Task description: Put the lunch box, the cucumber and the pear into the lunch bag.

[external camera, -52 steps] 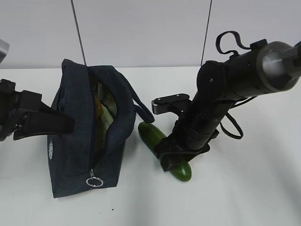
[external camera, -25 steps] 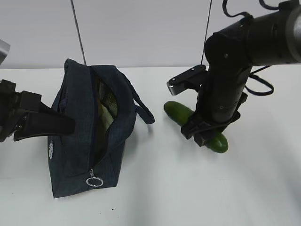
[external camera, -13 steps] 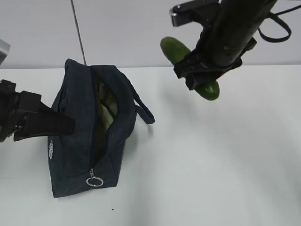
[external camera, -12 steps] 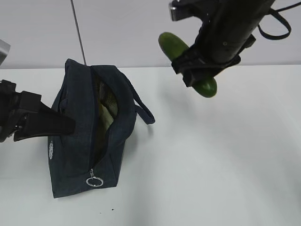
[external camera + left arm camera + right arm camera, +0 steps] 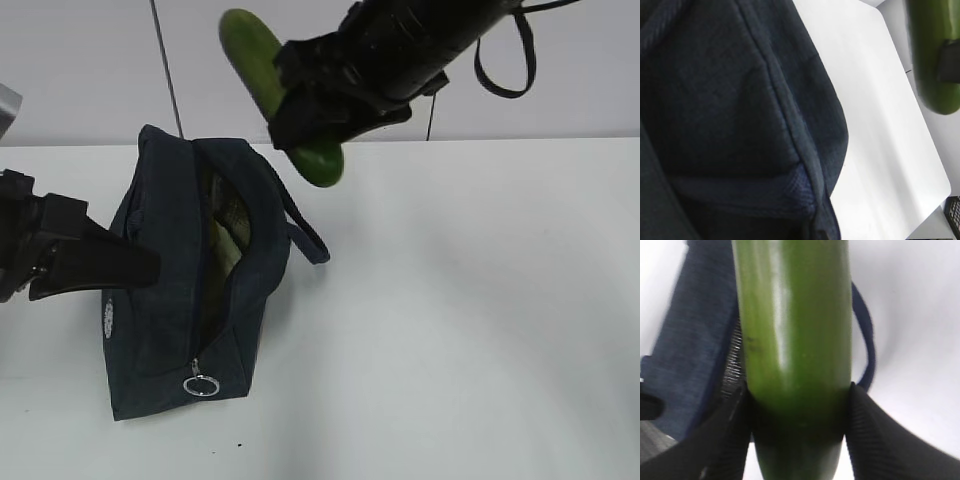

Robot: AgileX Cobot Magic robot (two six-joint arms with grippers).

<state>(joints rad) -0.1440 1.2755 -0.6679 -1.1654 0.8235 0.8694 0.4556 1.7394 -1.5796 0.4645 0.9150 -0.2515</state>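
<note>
A: We find the right gripper (image 5: 305, 105) clamped on the cucumber (image 5: 262, 70), top centre, above the bag (image 5: 190, 290).

B: We note the left gripper (image 5: 125, 265) closed at the bag's left side, possibly pinching fabric.

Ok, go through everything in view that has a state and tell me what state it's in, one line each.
lunch bag: on the table, unzipped, mouth gaping, something pale green inside.
cucumber: in the air, tilted, above the bag's far end.
right tool: closed on the cucumber's middle.
left tool: shut, at the bag's left wall.
</note>
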